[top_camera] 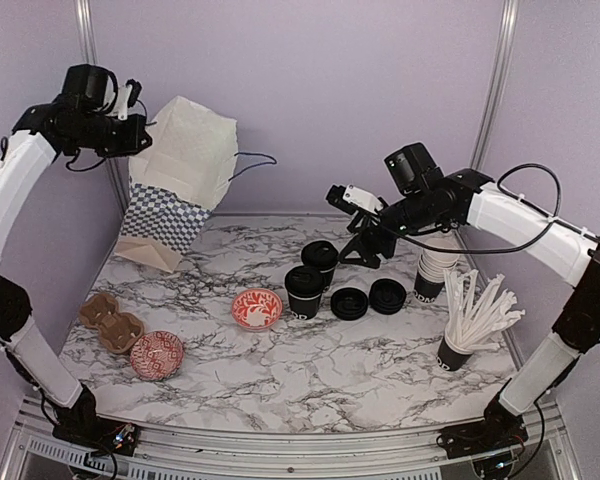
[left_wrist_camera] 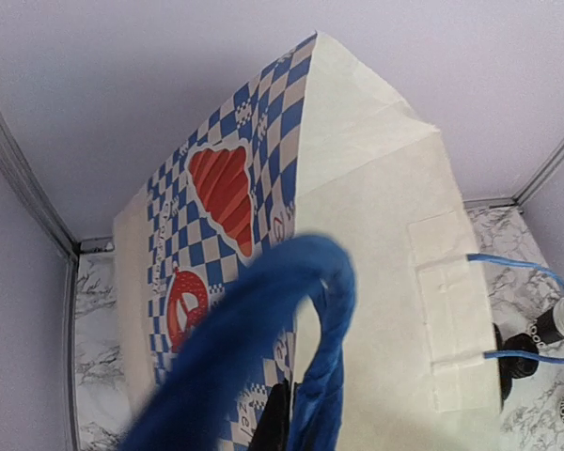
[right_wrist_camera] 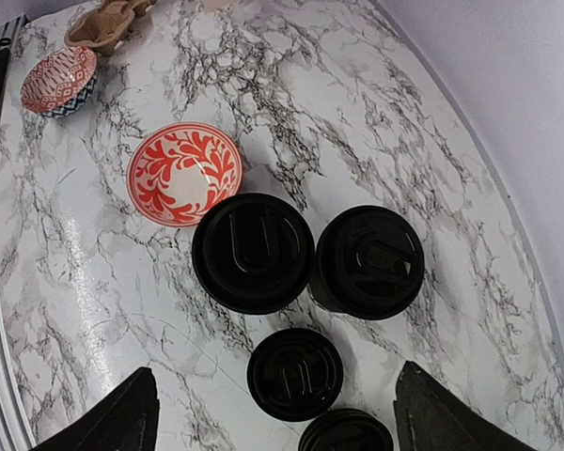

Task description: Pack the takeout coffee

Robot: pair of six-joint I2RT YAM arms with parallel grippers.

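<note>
I see the two lidded cups (top_camera: pixel 303 290) upright mid-table, long axes vertical, close side by side. My right gripper (top_camera: pixel 365 248) hangs over them, jaws wide, holding nothing. Loose lids (top_camera: pixel 349 302) lie just right of them and a red bowl (top_camera: pixel 257 308) just left. My left gripper (top_camera: pixel 130 128) is clamped on the handle (left_wrist_camera: pixel 310 310) of the tilted bag (top_camera: pixel 175 180), rear left. The table (top_camera: pixel 280 390) is bare in front.
</note>
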